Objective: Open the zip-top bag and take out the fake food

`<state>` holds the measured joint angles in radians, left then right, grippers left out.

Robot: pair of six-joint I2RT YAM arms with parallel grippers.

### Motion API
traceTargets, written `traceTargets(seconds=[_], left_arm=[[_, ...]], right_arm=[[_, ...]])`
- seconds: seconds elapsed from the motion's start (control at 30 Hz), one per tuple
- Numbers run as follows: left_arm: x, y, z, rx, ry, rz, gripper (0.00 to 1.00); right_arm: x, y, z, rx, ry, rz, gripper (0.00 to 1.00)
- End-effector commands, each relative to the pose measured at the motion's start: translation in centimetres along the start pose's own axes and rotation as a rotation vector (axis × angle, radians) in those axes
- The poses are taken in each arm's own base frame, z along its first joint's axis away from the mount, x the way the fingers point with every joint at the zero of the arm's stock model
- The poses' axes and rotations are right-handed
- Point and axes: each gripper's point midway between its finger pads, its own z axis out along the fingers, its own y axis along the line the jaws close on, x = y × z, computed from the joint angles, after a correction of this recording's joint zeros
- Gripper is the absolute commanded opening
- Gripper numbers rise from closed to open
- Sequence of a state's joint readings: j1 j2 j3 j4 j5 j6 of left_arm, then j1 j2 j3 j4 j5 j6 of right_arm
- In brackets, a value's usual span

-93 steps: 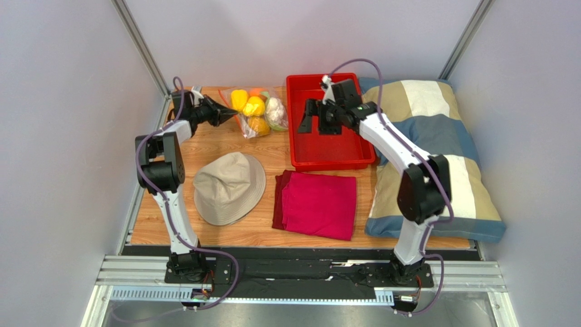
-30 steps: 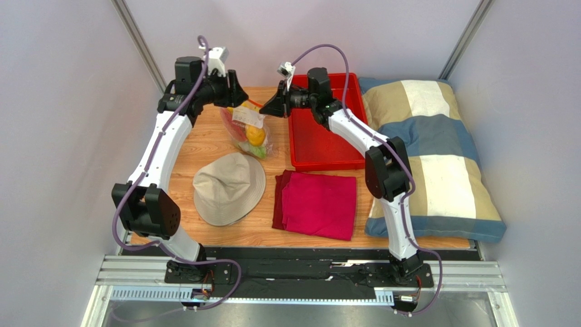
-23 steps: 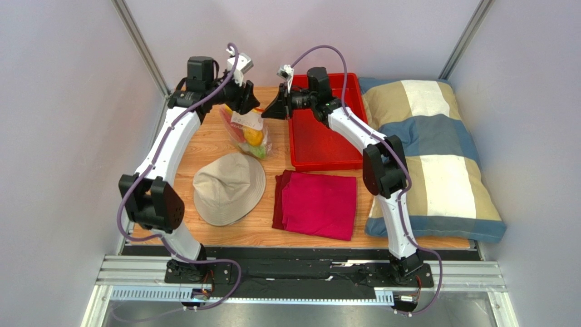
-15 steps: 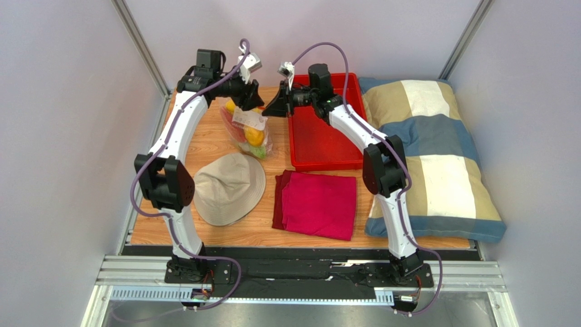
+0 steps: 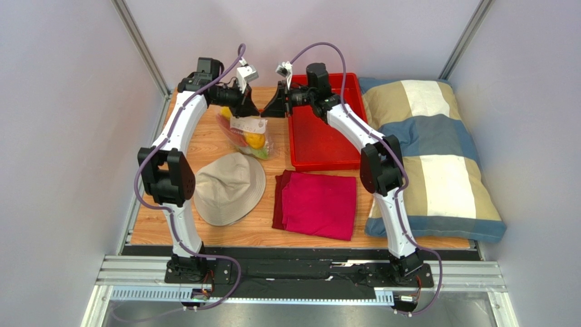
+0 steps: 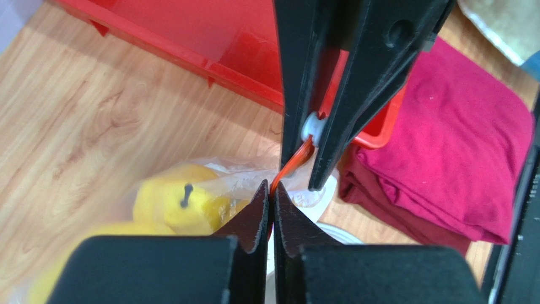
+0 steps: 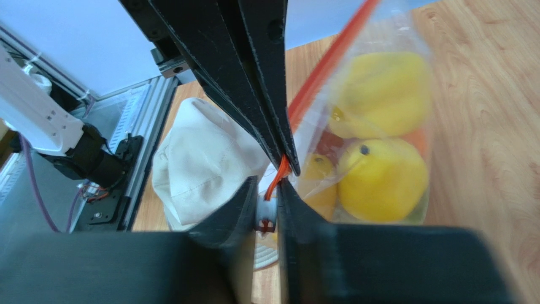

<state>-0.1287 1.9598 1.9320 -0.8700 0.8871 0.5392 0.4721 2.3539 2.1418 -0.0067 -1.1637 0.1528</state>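
The zip-top bag (image 5: 247,136) hangs off the table between my two grippers, clear plastic with an orange-red zip strip (image 7: 329,63). Yellow fake food (image 7: 383,180) fills it, and a stemmed yellow fruit (image 6: 174,199) shows in the left wrist view. My left gripper (image 5: 254,111) (image 6: 272,197) is shut on the strip's end. Facing it tip to tip, my right gripper (image 5: 268,111) (image 7: 269,190) is shut on the bag's white zip slider (image 7: 266,214). That slider (image 6: 310,126) also shows pinched between the right fingers (image 6: 355,76).
A red tray (image 5: 324,146) sits just right of the bag. A beige hat (image 5: 228,187) lies below the bag and a folded magenta cloth (image 5: 317,204) beside it. A striped pillow (image 5: 436,157) fills the right side. Walls stand close behind.
The bag went from hanging from the left gripper to hanging from both grippers. The right gripper swung left to the zip strip and closed on it.
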Motion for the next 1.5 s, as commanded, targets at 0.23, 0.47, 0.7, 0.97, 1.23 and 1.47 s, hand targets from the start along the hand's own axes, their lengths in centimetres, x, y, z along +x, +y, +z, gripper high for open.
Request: traceTargets(seconds=[0.23,0.47,0.7,0.97,1.23,1.47], left_arm=[[-4.7,0.3,-3.4,-0.234,-0.165,0.031,0.0],[-4.0,-0.6,-3.4,-0.206,-0.161,0.012,0.0],[-4.4,-0.8,-3.5,-0.198,-0.167,0.013,0.0],[-4.4,-0.8,-3.6,-0.189,-0.182,-0.058,0.0],[-6.9,-1.1,-3.6,-0.103,-0.297,-0.162,0.4],[-7.2,-0.7,-2.4,-0.05,-0.295,-0.158,0.4]], right_arm=[[-2.9,-2.0,-1.0,0.215,-0.144,0.068,0.63],[-3.2,-1.8,-0.5,0.163,-0.189,0.093,0.54],[-4.2,-0.5,0.0,0.072,-0.229,0.102,0.47],[-3.9,-0.4,1.1,0.006,-0.233,0.129,0.05],[-3.7,-0.3,1.2,0.002,-0.227,0.15,0.0],[-3.9,0.1,1.1,-0.018,-0.224,0.154,0.0]])
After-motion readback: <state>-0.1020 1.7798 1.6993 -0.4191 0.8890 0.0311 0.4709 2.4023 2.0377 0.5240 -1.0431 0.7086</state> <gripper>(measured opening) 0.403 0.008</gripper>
